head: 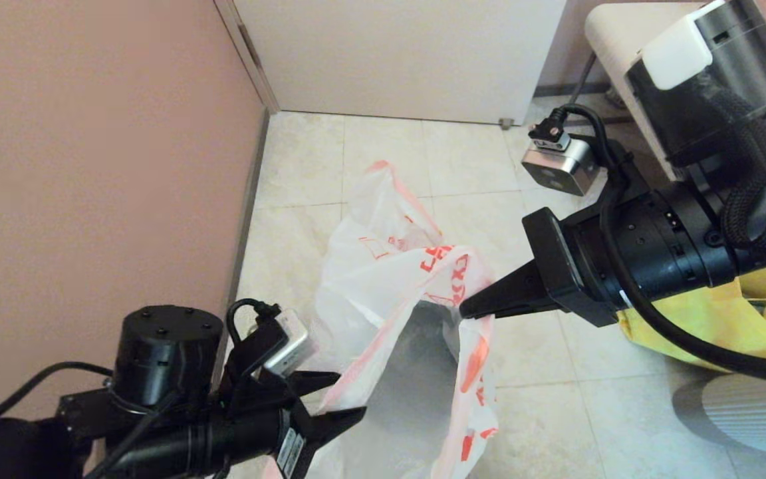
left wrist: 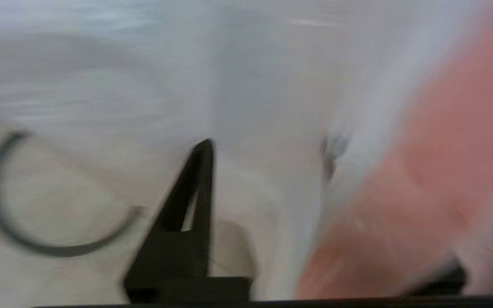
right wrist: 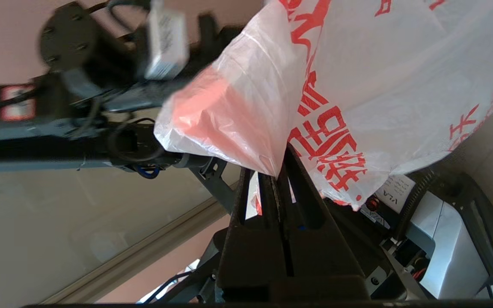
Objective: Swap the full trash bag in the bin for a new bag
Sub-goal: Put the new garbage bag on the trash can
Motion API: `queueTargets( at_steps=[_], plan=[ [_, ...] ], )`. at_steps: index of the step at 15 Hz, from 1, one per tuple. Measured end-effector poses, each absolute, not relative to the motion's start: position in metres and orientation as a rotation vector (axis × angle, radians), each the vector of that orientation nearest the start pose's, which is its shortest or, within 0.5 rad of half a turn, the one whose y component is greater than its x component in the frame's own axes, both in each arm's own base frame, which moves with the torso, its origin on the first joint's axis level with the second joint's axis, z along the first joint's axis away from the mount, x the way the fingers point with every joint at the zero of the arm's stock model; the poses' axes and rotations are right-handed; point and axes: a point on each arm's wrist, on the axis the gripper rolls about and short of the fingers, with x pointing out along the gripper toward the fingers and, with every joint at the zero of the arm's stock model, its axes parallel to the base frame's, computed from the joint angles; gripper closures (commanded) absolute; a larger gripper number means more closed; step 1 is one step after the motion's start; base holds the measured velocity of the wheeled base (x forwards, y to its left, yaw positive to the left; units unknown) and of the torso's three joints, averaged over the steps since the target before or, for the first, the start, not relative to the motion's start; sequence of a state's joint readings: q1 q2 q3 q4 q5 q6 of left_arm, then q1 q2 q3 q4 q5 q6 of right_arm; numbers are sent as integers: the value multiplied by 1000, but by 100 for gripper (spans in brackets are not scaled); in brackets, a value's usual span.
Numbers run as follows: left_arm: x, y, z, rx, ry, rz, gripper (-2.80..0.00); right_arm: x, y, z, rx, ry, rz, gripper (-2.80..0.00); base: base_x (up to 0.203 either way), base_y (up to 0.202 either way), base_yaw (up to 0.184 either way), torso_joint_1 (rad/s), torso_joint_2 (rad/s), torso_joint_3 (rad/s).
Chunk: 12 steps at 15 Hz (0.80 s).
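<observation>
The new bag (head: 396,279), thin white plastic with pink-orange handles and red characters, hangs in the air over the tiled floor (head: 542,399), stretched between the two arms so that its mouth gapes open towards the head camera; that spread looks meant to ready it for going over a bin, and a pale ribbed bin shows at the lower right edge of the head view. The right hand (head: 473,307) comes in from the right with its fingers pressed together on the bag's rim, the film pinched between their tips in the right wrist view, which keeps that side of the opening up. The left hand (head: 346,399) sits low at the opposite edge, its fingers apart with the pink-orange handle lying between them; whether they actually grip the plastic I cannot tell. A yellow tote (head: 722,326) rests on the floor under the right arm, and a thin grey ring (left wrist: 37,214) lies on the tiles, probably the bin's rim set aside.
</observation>
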<state>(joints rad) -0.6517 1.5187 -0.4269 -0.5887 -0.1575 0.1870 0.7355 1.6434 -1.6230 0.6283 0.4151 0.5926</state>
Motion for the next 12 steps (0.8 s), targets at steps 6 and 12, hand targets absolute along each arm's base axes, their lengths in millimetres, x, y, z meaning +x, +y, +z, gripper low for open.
queueTargets(
  at_steps=[6,12],
  plan=[
    [187,-146,137,189,379,-766,0,200,186,314,409,961,854,0,0,0,0,0,0,0],
    [186,-148,154,105,333,-771,0,191,191,313,357,955,842,-280,0,0,0,0,0,0]
  ],
)
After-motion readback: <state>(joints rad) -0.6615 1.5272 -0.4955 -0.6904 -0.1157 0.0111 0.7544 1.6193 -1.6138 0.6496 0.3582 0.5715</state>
